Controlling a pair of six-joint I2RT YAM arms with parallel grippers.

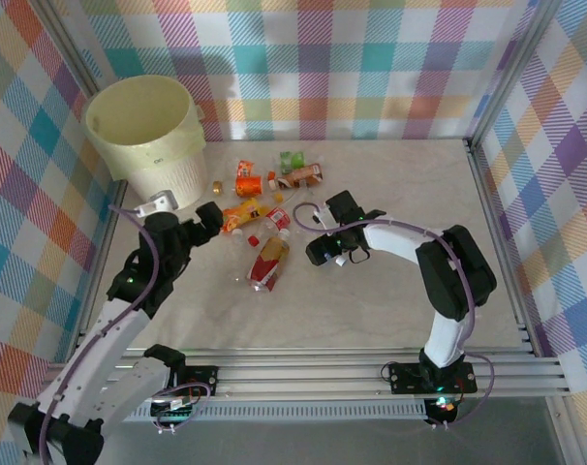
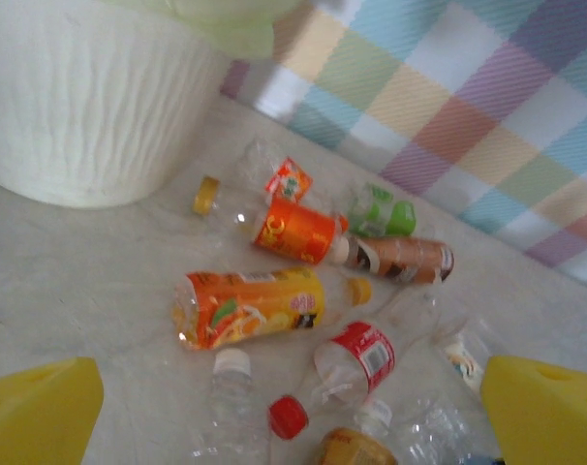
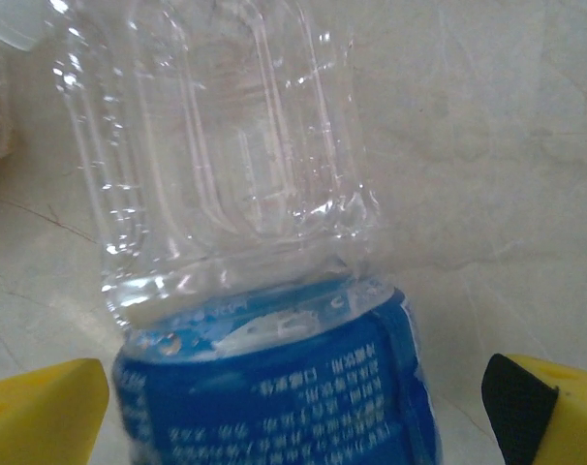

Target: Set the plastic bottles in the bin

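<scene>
Bin [image 1: 168, 155] sits far-left on the desk [image 1: 371, 310]; bottles [image 1: 264, 237] lie strewn mid-desk. Right arm looks best placed: blue-labelled bottle [image 3: 274, 387] lies between my right fingers [image 3: 42, 407], spread wide, long axis running straight away. Left fingers [image 2: 37, 407] released, empty.

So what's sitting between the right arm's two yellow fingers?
A clear bottle with a blue label lies between the fingers of the open right gripper, shown in the right wrist view.
</scene>
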